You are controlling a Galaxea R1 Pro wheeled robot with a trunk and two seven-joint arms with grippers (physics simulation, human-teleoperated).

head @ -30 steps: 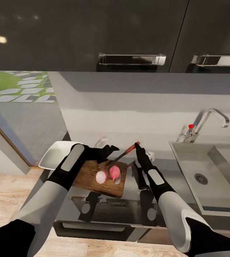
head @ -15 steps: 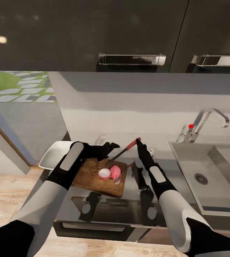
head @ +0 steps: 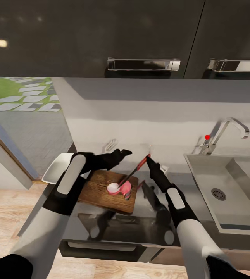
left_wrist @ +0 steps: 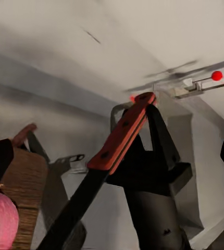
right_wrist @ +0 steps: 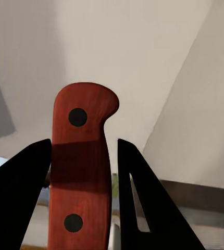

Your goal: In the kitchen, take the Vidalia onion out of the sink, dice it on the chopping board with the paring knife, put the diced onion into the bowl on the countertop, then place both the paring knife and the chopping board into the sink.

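- Onion (head: 120, 188): lies on the chopping board (head: 101, 192) on the countertop (head: 140, 224), apparently split in two, one pale cut face turned up; no dice yet.
- Paring knife (head: 134, 170): blade slants down to the onion; red handle clamped in the right gripper (head: 148, 158).
- Advice: press straight down, keep the pieces mid-board, repeat cuts crosswise.
- Left gripper (head: 123, 153): hovers beyond the board, holding nothing; its finger spread cannot be judged.
- Bowl (head: 57, 167): beside the board, partly behind the left arm; sink (head: 202, 170) to the right.
- Right wrist view: both fingers (right_wrist: 18, 187) flank the riveted handle (right_wrist: 81, 172), a detail too small in the head view.
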